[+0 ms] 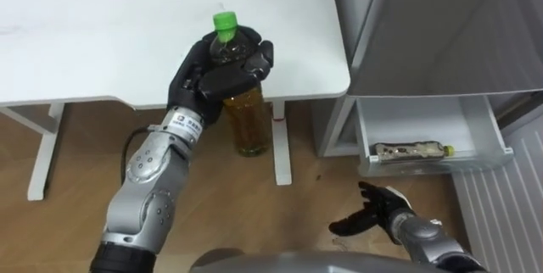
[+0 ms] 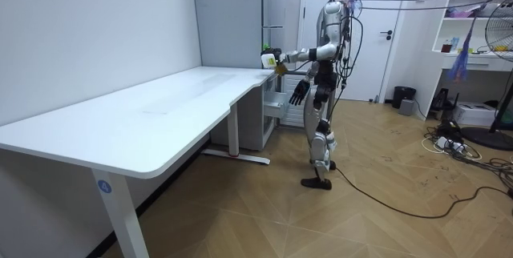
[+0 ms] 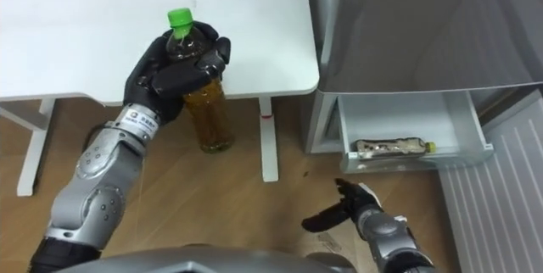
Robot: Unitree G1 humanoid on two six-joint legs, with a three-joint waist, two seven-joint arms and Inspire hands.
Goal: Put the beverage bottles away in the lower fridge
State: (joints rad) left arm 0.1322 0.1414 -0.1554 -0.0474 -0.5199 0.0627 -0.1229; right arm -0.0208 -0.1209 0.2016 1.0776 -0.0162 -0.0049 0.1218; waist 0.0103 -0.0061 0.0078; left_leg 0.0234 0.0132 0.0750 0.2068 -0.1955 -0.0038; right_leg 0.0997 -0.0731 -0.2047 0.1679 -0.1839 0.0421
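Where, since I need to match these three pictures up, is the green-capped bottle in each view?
Left eye view: bottle upper centre, gripped by the left hand, in front of the white table edge.
Right eye view: bottle left of centre, same grip.
Room view: bottle small, upper middle, at the table's far end.
Shared landmark: the white table.

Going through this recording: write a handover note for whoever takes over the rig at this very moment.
Hands: left robot hand is shut on the green-capped tea bottle, held out past the white table edge. Right robot hand is open, low before the fridge drawer.
Done: the lower drawer is open and one drink lies in it.
Left: lay the held bottle in the drawer.
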